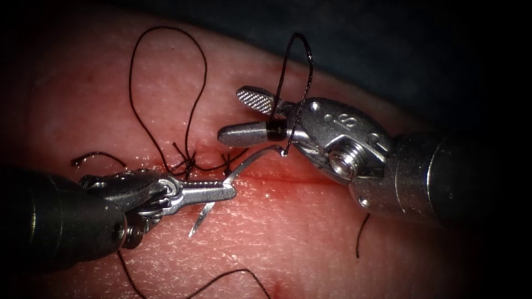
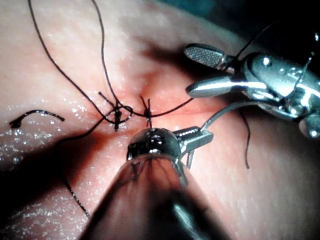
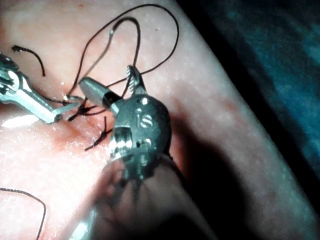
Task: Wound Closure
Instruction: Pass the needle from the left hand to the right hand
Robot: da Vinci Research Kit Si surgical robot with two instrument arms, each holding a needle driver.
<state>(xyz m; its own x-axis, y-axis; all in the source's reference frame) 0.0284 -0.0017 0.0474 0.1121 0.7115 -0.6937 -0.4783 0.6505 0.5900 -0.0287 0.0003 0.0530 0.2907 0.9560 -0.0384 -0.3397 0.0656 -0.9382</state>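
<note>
My left tool (image 1: 231, 191) comes in from the lower left, shut on the curved needle (image 1: 252, 158) near the middle of its curve. The needle is held above the cut (image 1: 310, 176); its point (image 1: 193, 232) aims down and left, and its tail rises toward the right tool. My right tool (image 1: 230, 113) stands open just above the cut, and the black thread (image 1: 299, 66) from the needle's tail loops over its jaws. In the left wrist view the left tool (image 2: 204, 137) holds the needle (image 2: 225, 109). The right wrist view shows the right tool (image 3: 106, 77) open.
Two tied stitches (image 1: 188, 164) (image 1: 227, 160) with short tails sit on the cut at the left. A long thread loop (image 1: 166, 33) lies on the far tissue (image 1: 310, 238). Loose thread pieces (image 1: 97, 155) (image 1: 360, 235) rest on it. Red fluid wets the cut line.
</note>
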